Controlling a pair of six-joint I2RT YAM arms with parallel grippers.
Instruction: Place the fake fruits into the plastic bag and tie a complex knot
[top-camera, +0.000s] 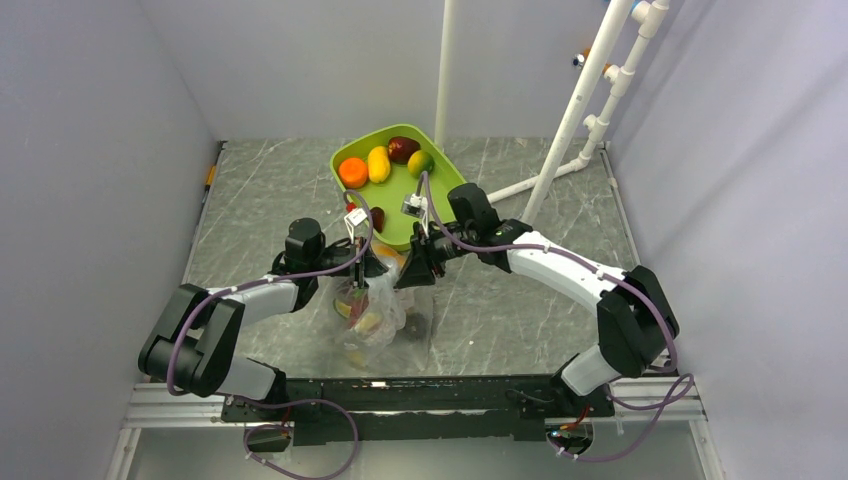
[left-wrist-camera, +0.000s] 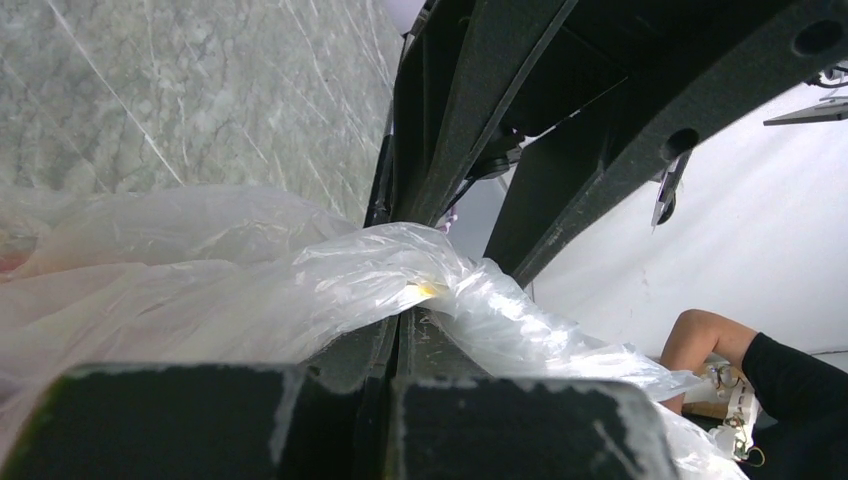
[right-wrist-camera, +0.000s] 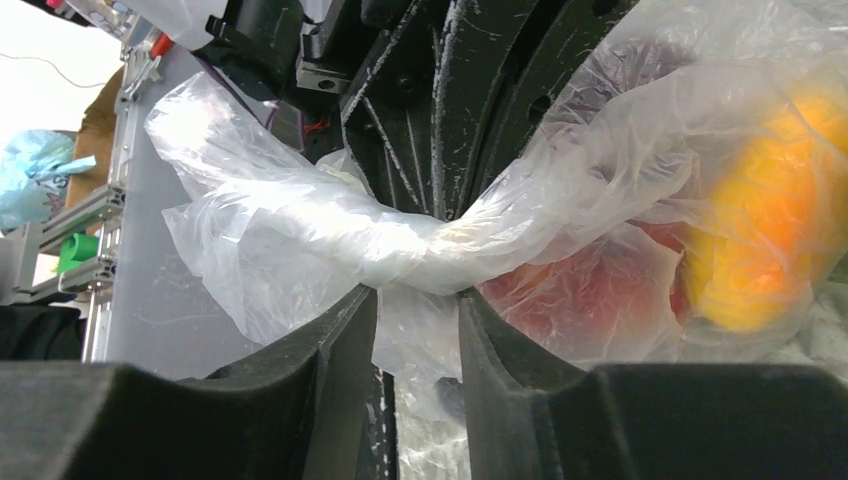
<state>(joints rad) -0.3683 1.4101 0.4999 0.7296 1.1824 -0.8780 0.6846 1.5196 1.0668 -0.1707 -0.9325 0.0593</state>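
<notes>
Right gripper (right-wrist-camera: 418, 300) has its jaws narrow, closing around the twisted neck (right-wrist-camera: 400, 250) of the plastic bag (top-camera: 377, 312); crumpled film fills the gap between them. Left gripper (left-wrist-camera: 396, 325) is clamped tight on the film of the same gathered mouth, just beside its partner.

The bag sits just off the near edge of the lime green tray (top-camera: 400, 205). Several fake fruits (right-wrist-camera: 760, 220) are inside it, with yellow-orange and red ones showing through.

I judge the film thin, limp and slippery, and likely to tear if yanked. The fruit load looks light but could swing. The roped neck above the fruits seems the place to grip, not the loose skirt.

At the tray's far end lie an orange (top-camera: 352, 172), a yellow oblong (top-camera: 378, 164), a maroon fruit (top-camera: 403, 149) and a green-yellow fruit (top-camera: 420, 162).
</notes>
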